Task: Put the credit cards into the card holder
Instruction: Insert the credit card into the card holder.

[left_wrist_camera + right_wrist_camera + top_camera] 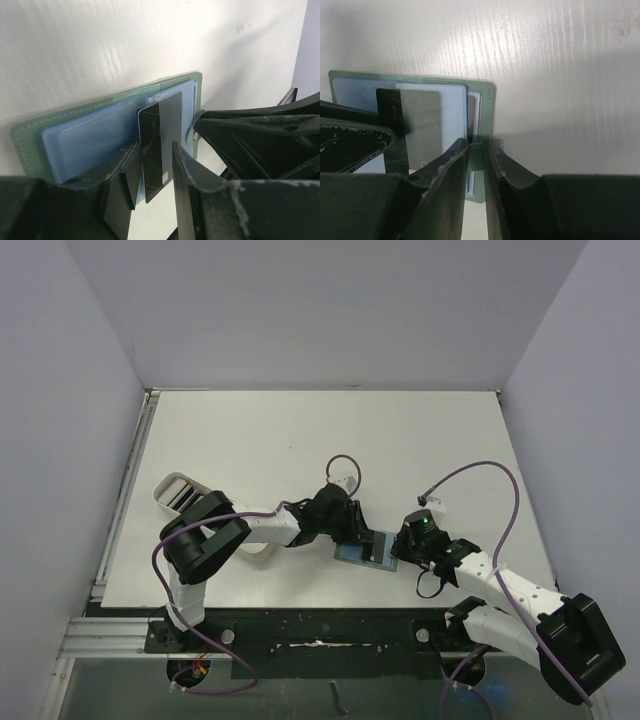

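Your right end effector (476,146) clamps the snap tab (477,159) of the card holder (362,550), apparently steadying it open on the tabletop (300,440) at lower centre, while your left end effector (154,150) straddles a credit card (161,125) over its slots, grip unclear.

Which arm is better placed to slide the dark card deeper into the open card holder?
Left. The dark card lies between the fingers of the left gripper, already over the blue slots of the card holder. The right gripper is pinching the snap tab, probably steadying the holder.
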Robot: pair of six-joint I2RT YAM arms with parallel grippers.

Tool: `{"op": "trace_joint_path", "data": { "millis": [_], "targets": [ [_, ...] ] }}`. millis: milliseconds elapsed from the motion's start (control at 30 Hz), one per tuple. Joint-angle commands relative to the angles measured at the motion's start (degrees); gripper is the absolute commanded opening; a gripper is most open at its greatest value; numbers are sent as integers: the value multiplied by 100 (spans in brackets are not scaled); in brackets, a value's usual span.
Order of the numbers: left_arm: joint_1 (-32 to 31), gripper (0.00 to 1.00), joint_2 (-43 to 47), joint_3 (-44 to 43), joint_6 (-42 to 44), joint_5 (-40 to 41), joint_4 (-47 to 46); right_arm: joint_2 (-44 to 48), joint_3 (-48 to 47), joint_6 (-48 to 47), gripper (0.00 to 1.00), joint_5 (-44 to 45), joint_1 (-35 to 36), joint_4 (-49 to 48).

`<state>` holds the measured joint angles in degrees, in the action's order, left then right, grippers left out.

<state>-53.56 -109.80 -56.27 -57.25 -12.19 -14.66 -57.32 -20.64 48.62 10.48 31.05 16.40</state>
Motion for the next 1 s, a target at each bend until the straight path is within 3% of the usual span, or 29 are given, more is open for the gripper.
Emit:
{"op": "trace_joint_path", "data": {
  "millis": [0,367,733,967],
  "targets": [
    [-103,29,-94,-379,210,168,120,-101,86,100,20,-142,-38,-280],
    [-128,30,128,-487,452,568,630,206,-261,134,18,267,-52,373],
    [-131,32,90,-393,439,546,569,188,-252,390,17,577,-61,748],
    [-134,23,10,-406,395,512,501,83,-203,687,15,690,-57,923]
  ]
}}
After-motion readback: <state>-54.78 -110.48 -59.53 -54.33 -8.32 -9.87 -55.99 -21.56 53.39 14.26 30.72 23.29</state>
